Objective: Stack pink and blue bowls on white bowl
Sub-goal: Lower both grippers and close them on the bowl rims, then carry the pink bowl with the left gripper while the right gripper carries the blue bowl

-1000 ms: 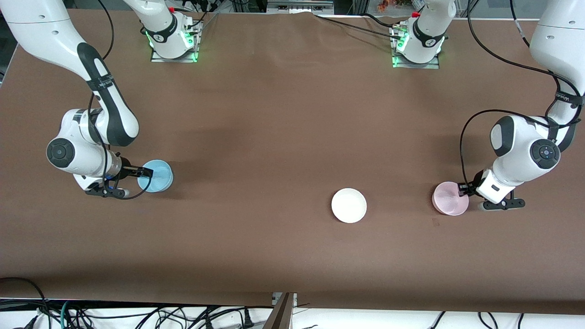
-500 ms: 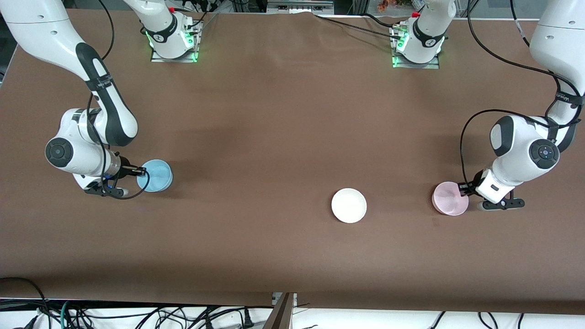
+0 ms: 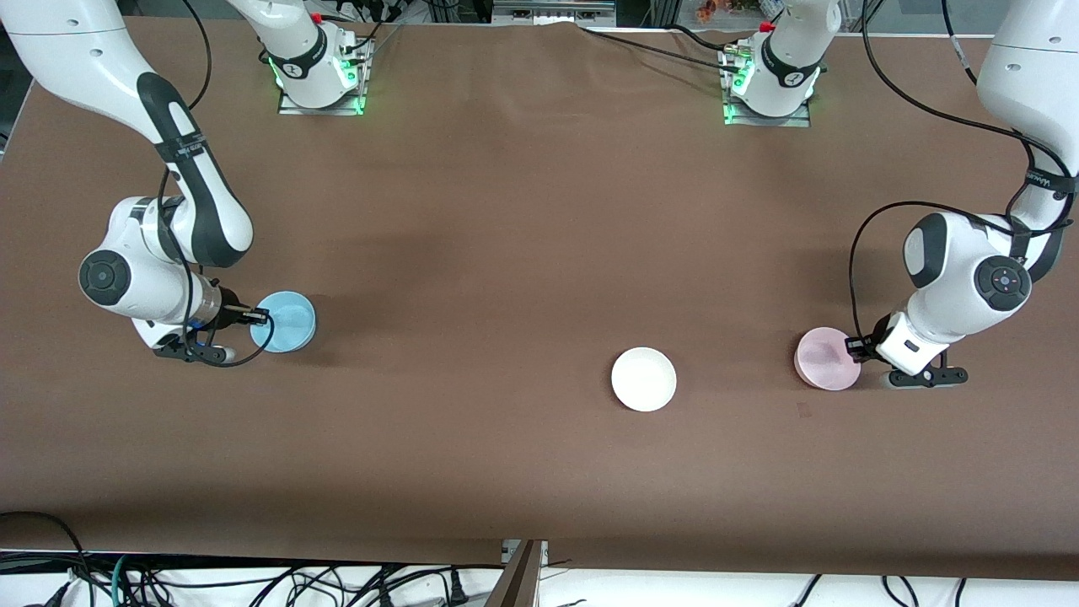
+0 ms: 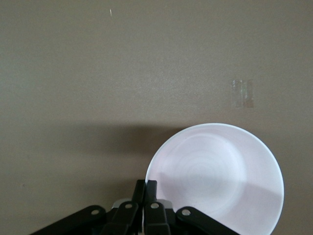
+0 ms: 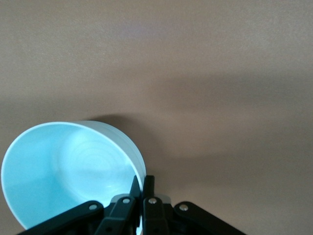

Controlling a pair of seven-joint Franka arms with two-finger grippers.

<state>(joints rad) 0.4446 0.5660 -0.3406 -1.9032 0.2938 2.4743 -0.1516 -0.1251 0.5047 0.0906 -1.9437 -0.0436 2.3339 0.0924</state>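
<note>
Two end effectors clamped: left end effector (image 3: 853, 346) pinching pink bowl (image 3: 824, 360) rim, right end effector (image 3: 260, 318) blue bowl (image 3: 285, 321) rim.

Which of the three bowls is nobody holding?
The white bowl, alone between the other two. The right gripper pinches the blue bowl by its rim; the left gripper pinches the pink bowl.

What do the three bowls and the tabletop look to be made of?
Pink bowl, blue bowl, white bowl: probably thin plastic, with glossy, smooth, evenly colored walls. Table: matte brown sheet, perhaps paper or cloth, with faint creases.
</note>
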